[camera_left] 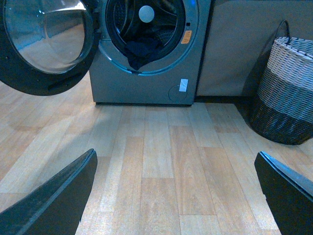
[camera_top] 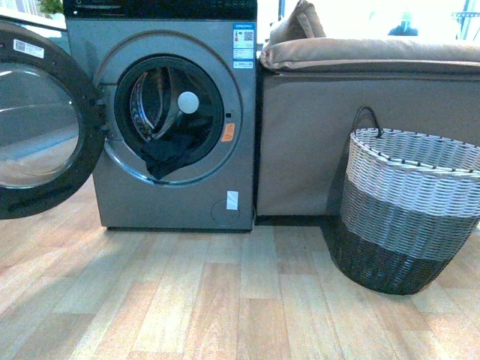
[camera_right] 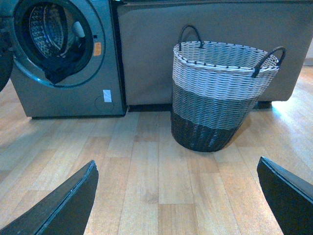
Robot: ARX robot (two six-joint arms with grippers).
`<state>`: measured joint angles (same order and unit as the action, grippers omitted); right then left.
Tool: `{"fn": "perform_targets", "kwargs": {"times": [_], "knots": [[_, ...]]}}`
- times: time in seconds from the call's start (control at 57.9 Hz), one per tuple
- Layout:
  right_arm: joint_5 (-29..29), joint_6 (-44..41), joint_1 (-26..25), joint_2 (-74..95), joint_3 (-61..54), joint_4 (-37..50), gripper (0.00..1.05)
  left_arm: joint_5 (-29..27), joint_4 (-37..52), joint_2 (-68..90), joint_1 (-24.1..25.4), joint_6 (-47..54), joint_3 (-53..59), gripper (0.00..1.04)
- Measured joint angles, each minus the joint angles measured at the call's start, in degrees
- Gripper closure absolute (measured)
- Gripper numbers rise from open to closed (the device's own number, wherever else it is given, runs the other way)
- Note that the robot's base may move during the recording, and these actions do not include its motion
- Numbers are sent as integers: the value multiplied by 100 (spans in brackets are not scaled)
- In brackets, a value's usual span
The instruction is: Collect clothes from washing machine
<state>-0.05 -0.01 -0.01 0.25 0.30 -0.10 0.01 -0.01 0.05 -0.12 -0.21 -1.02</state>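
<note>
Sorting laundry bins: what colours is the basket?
Basket: white top, grey middle, black base; clearest in the right wrist view.

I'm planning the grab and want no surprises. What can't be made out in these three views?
Dark fabric garment: only a fold hanging out of the steel drum shows; the rest lies in shadow inside, every view.
Woven three-tone basket: its wall hides the inside, every view.
Grey front-loading washing machine: top cut by the front view's upper edge.
Blue-white label: print too small.

wood floor (camera_top: pixel 225 315) | on it — washing machine (camera_top: pixel 174 204), sofa (camera_top: pixel 300 135), basket (camera_top: pixel 409 217)
</note>
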Motion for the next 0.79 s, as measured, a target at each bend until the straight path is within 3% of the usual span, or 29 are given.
{"fn": "perform_targets", "kwargs": {"times": [0.794], "knots": [[9,0,0,0,0,0,7,4,0,2,0,0,0,7]]}}
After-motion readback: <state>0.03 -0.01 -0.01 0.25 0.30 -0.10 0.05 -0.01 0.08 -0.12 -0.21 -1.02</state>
